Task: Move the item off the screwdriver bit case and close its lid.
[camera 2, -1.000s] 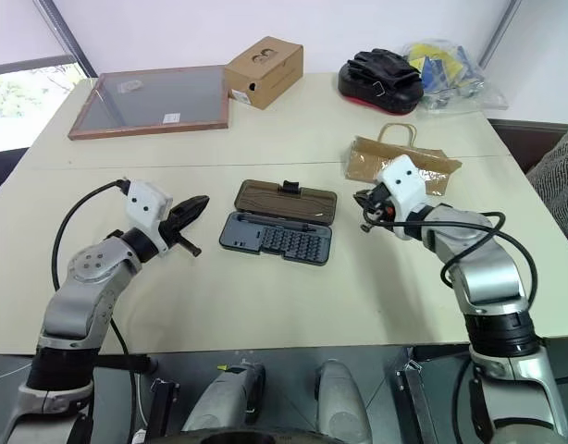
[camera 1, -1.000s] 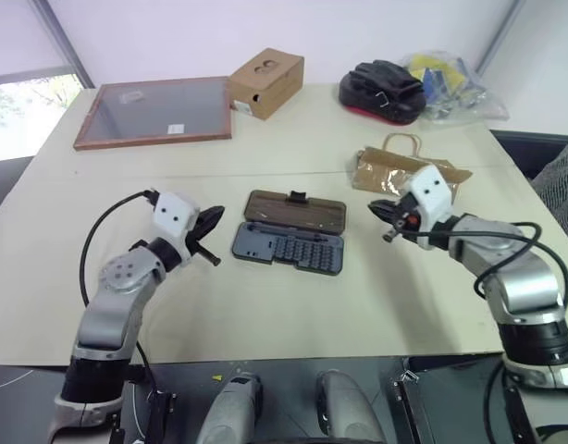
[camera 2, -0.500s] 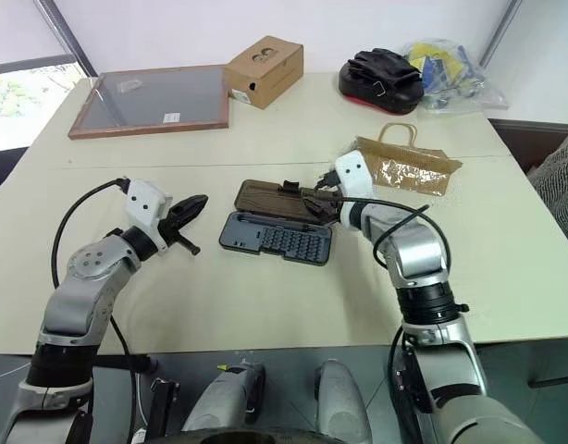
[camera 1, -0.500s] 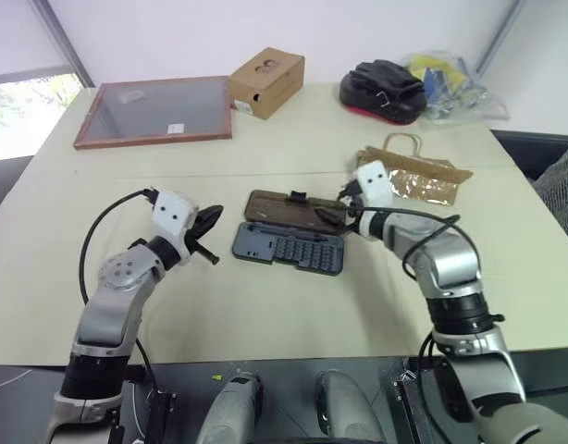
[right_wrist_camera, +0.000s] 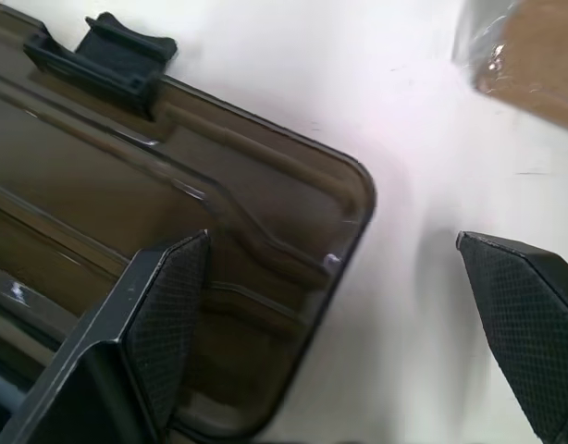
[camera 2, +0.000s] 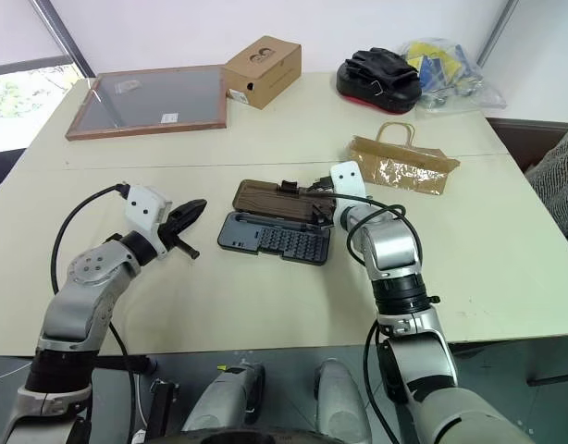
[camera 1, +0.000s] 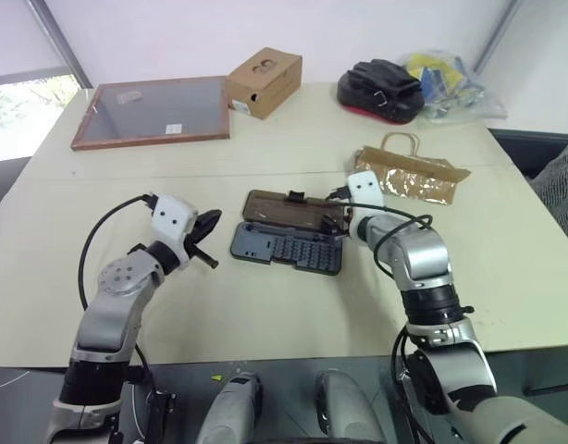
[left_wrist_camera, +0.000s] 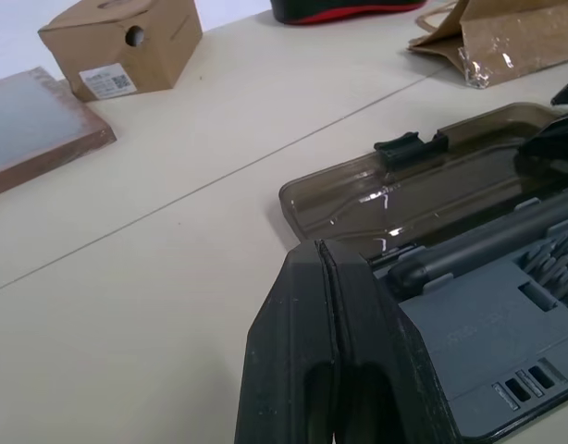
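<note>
Right gripper (right_wrist_camera: 335, 305) black textured fingers spread wide, straddling rounded corner of smoky translucent lid (camera 1: 293, 210). Left gripper (camera 1: 208, 228) fingers pressed shut, empty. Dark grey case (camera 1: 289, 247) lay open at table centre. Crinkled kraft bag (camera 1: 411, 175) at 2 o'clock, apart.

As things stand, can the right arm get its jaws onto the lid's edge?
Probably yes: the right gripper is open, straddling the lid at its corner, with nothing between; the paper bag lies clear.

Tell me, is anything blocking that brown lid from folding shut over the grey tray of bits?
Nothing visible is. The paper bag lies on the table apart from the case, and the lid lies open flat behind the tray. The open right gripper straddles the lid's corner.
</note>
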Available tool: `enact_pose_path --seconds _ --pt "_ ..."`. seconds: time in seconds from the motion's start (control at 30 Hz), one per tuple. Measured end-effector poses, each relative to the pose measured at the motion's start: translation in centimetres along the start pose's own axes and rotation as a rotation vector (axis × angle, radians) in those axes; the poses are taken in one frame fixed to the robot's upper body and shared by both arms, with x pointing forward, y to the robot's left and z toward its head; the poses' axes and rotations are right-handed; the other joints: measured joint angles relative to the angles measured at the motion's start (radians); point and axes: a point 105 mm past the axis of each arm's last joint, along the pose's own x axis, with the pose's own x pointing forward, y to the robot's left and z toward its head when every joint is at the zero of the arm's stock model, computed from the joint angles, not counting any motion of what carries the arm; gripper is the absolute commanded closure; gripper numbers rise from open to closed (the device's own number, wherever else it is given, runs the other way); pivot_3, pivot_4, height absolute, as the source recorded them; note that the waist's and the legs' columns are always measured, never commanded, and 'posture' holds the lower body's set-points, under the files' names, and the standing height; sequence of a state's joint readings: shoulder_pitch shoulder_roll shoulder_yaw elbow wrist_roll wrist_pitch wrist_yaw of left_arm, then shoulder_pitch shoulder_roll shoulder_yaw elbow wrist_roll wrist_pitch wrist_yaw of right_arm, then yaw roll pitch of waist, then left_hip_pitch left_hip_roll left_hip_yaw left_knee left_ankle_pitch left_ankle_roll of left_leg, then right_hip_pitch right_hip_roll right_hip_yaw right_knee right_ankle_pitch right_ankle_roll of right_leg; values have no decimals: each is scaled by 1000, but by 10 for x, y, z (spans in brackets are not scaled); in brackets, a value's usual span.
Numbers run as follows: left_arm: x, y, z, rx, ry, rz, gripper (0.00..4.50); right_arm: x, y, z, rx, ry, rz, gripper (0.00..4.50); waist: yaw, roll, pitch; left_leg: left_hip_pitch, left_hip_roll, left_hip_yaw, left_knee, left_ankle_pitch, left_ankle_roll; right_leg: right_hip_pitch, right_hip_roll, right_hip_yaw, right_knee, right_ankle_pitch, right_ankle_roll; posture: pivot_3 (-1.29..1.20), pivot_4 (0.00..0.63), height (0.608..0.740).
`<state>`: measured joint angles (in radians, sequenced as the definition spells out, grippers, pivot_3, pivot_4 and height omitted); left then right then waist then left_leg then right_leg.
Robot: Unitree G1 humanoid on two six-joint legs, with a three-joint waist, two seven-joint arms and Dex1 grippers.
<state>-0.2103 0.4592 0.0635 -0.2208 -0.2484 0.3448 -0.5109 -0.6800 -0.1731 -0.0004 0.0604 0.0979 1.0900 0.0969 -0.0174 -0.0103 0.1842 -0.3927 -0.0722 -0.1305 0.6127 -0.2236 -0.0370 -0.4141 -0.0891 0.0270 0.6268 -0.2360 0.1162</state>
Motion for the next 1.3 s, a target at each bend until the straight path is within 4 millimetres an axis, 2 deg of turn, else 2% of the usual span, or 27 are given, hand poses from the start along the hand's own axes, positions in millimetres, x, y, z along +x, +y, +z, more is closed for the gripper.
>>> enact_pose_path --seconds 0.17,0.23,0.27,0.7,0.97,1.3 --pt "0 1 0 1 0 8 4500 -2 5 1 43 21 7 3336 0 0 0 0 0 0 0 0 0 0 0 0 0 0 0 0 150 740" --pt "0 1 0 1 0 13 4500 -3 1 0 62 32 -8 4331 0 0 0 0 0 0 0 0 0 0 0 0 0 0 0 0 150 740" --pt "0 1 0 2 1 14 4500 -3 2 2 69 27 -4 4424 0 0 0 0 0 0 0 0 0 0 0 0 0 0 0 0 150 740" --pt "0 3 -1 17 7 29 4500 -13 6 -3 103 118 -6 4424 0 0 -1 0 0 0 -1 0 0 0 0 0 0 0 0 0 150 740" --pt "1 5 1 22 2 38 4500 -30 8 -7 251 218 -75 4424 -1 1 0 -1 0 -3 -1 0 0 -3 0 0 2 0 0 0 150 740" --pt "2 5 3 25 -3 34 4500 -33 13 -6 306 219 -93 4424 -4 1 0 -8 0 -2 -1 0 -1 -12 0 0 4 1 -1 0 150 740"
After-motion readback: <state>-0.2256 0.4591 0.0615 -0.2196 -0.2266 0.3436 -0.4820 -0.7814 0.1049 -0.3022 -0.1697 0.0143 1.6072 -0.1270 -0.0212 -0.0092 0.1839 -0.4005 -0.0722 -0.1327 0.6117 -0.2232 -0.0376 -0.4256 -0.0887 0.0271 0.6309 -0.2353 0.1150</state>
